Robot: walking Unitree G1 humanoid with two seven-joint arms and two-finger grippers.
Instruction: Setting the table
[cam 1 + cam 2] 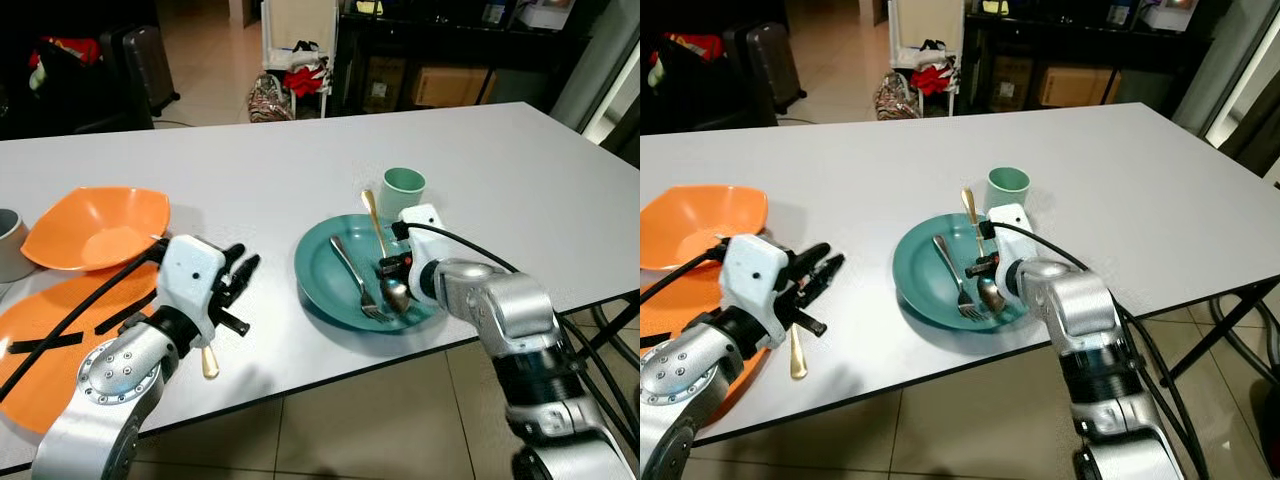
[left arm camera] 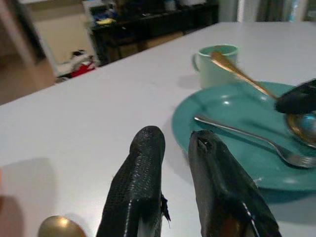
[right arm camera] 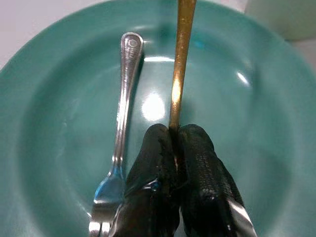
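- The left gripper (image 1: 243, 268) hovers above the white table (image 1: 250, 180), fingers a narrow gap apart and empty; a gold utensil (image 1: 209, 361) lies beneath its wrist.
- The right gripper (image 3: 177, 143) pinches the gold spoon (image 1: 378, 238) over the teal plate (image 1: 318, 265), a silver fork (image 1: 355, 277) beside it.
- Just beyond the plate stands a green mug (image 1: 403, 186).
- An orange bowl (image 1: 97, 225) sits far left.

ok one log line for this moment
right gripper: shut on gold spoon over teal plate | silver fork: on plate | left gripper: open, idle
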